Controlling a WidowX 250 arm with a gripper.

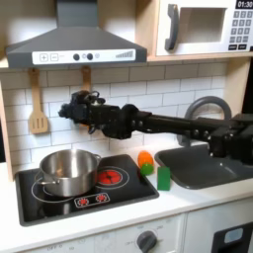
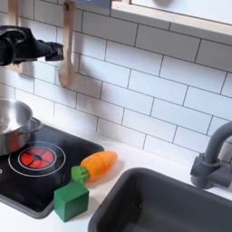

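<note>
Black glass stove top (image 1: 59,203) fills the counter's near corner, and on its left burner we see the round steel pot (image 1: 69,170), rim up. Above it hangs the black gripper (image 1: 74,111), high against the white tiles; whether its jaws stand wide or closed, we cannot tell. To come down cleanly we judge it wants a straight drop, clear of the wooden spatula (image 1: 38,121) on the wall. Open room lies toward the first exterior view's right, before the orange toy carrot (image 2: 98,164) and small green block (image 2: 71,200).

Silver pot (image 1: 67,169); black stove (image 2: 18,186) with red rings; orange carrot (image 2: 98,165); green block (image 2: 71,200); white tiles (image 2: 136,86).
</note>
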